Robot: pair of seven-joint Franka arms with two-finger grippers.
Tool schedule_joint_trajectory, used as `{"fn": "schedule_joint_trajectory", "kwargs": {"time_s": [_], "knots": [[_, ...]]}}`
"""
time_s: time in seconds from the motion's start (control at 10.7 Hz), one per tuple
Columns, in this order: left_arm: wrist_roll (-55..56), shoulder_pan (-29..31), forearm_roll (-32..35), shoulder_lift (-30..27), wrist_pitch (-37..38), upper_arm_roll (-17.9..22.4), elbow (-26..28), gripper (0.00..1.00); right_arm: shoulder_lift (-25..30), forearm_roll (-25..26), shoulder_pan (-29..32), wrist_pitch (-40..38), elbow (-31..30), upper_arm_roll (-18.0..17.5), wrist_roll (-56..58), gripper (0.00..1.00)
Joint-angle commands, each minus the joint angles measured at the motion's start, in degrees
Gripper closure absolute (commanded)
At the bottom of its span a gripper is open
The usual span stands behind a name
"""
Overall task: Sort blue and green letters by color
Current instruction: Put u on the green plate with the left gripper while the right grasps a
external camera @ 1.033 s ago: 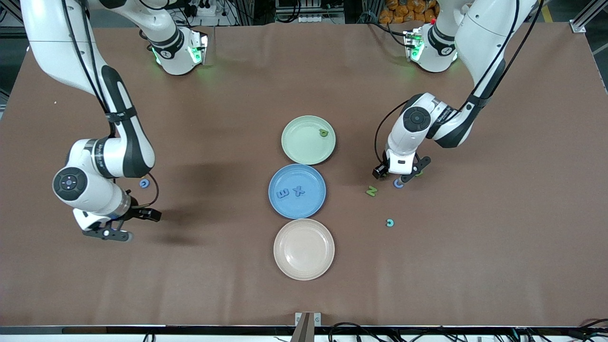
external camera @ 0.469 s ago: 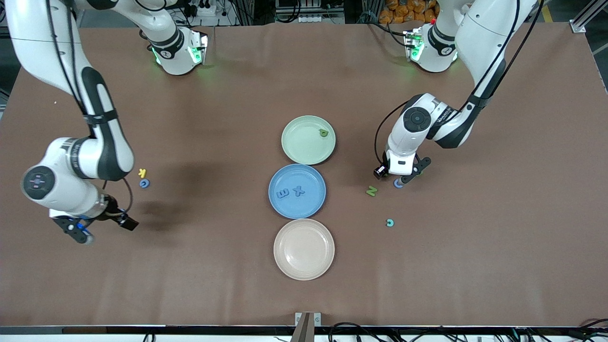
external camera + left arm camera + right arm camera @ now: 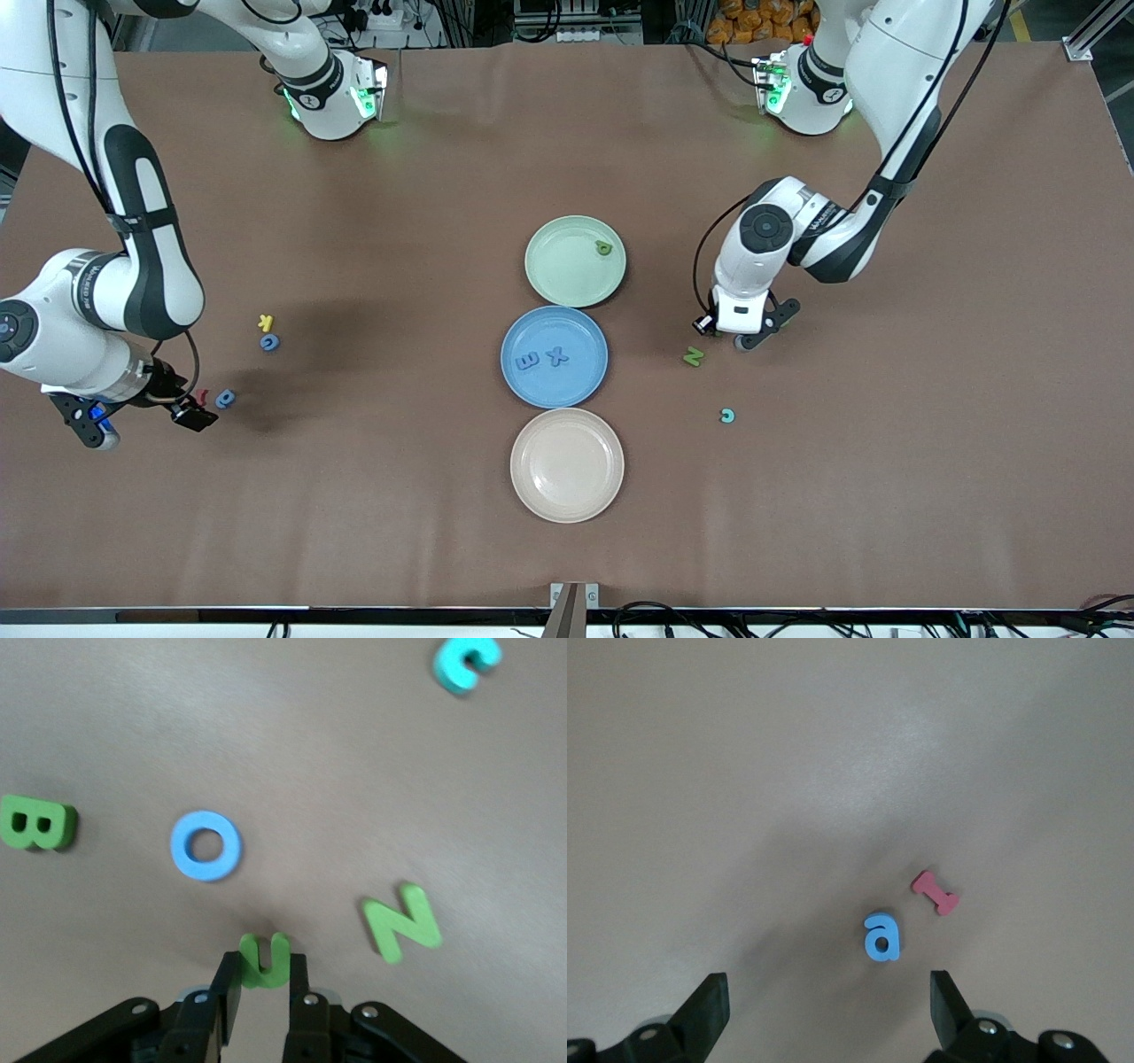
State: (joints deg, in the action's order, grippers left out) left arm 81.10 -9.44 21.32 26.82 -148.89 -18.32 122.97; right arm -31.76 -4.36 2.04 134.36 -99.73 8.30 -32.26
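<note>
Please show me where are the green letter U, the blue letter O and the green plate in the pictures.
green letter U [image 3: 264, 959], left wrist view, on its curved base between the left gripper's fingers.
blue letter O [image 3: 205, 845], left wrist view, on its ring.
green plate [image 3: 567, 263], front view, on its bare middle.

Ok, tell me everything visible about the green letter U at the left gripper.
The green U is a small chunky lime-green letter, matte and foam-like, its two prongs pointing away from the left gripper. The gripper's fingers are shut on it, one on each outer side. It is low at the table, but contact with the surface cannot be told. The blue O and green N lie close by, not touching it.
</note>
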Motion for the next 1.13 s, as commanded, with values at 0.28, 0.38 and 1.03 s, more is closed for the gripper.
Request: {"fn": "schedule_joint_trajectory", "kwargs": {"time_s": [0.28,0.38,1.03], "knots": [[11.2,-10.1,1.6,-1.5,2.6,-0.3,-1.2,1.0,-4.5,-4.3,2.4,6.3,-1.4,-0.7,-0.6,0.0],[13.6,-12.5,1.6,-1.5,2.6,-0.3,-1.2,1.0,-5.2,-5.8,2.4,6.9,-1.4,-0.8,-0.3,0.0],[24.5,-20.8,1.0,-1.7,6.3,-4.0,-7.4,1.0,-6.9,-6.4,2.3,14.6,-6.0,-1.1,1.6,0.81]]}}
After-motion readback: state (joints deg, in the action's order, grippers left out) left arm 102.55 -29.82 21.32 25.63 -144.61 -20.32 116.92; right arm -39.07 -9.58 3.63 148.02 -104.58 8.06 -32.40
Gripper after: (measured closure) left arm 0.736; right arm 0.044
